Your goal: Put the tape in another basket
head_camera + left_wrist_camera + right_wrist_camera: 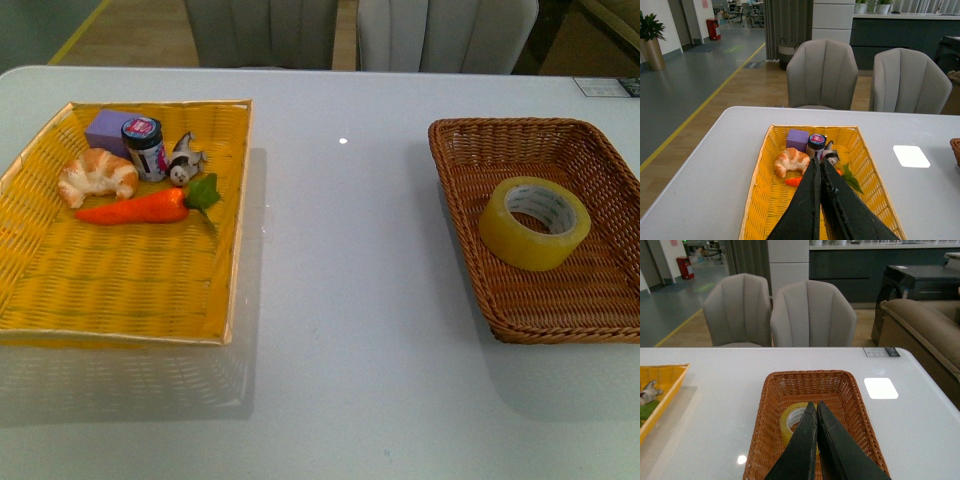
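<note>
Lighting: bright, even, from overhead. Table (340,300): glossy white, small point glare in the front view; rectangular window-like reflections in both wrist views. Shadows: soft, cast toward the near edge below yellow tray (120,330) and brown basket (470,260). Focus: all views sharp; close dark gripper fingers (815,200) slightly soft. Edge distortion: mild

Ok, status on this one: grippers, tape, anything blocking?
Left gripper shut, empty, above yellow tray. Right gripper shut, empty, above brown basket. Tape lying in brown basket, untouched. Nothing on it or against it.
</note>
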Robot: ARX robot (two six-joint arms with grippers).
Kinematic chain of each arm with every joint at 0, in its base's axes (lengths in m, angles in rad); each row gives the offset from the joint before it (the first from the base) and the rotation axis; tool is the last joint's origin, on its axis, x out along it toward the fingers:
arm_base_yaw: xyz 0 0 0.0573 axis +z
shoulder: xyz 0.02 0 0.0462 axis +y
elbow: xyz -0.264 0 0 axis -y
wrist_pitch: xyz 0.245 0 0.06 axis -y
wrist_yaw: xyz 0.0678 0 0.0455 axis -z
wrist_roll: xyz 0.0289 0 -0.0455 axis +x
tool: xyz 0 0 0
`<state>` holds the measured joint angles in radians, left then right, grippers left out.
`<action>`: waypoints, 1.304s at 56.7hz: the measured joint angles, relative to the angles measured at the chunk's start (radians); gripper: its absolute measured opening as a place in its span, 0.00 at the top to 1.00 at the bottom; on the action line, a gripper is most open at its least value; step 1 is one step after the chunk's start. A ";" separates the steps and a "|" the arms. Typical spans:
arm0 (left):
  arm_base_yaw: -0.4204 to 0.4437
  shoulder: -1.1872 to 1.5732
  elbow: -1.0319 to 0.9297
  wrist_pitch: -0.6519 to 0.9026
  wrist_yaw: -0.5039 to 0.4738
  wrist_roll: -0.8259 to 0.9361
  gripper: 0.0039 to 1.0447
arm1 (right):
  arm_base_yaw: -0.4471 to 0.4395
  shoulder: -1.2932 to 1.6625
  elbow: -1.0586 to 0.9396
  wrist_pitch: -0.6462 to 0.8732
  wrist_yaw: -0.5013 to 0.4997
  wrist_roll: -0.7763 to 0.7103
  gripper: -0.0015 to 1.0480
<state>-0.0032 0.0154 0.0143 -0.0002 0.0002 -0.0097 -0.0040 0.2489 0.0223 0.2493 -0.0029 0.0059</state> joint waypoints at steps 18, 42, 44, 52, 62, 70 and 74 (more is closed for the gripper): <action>0.000 0.000 0.000 0.000 0.000 0.000 0.99 | 0.000 -0.158 0.000 -0.188 -0.001 0.000 0.98; 0.000 0.000 0.000 0.000 0.000 0.000 0.91 | 0.000 -0.243 0.000 -0.248 0.003 0.000 0.98; 0.000 0.000 0.000 0.000 0.000 0.000 0.85 | 0.000 -0.243 0.000 -0.248 0.003 -0.002 0.95; 0.000 0.000 0.000 0.000 0.000 0.000 0.60 | 0.000 -0.243 0.000 -0.248 0.003 -0.002 0.69; 0.000 0.000 0.000 0.000 0.000 0.000 0.29 | 0.000 -0.243 0.000 -0.248 0.003 -0.002 0.39; 0.000 0.000 0.000 0.000 0.000 0.000 0.07 | 0.000 -0.243 0.000 -0.248 0.003 -0.002 0.16; 0.000 0.000 0.000 0.000 0.000 0.002 0.09 | 0.000 -0.243 0.000 -0.248 0.003 -0.001 0.07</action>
<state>-0.0032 0.0154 0.0143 -0.0002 0.0002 -0.0082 -0.0036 0.0059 0.0227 0.0013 0.0002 0.0048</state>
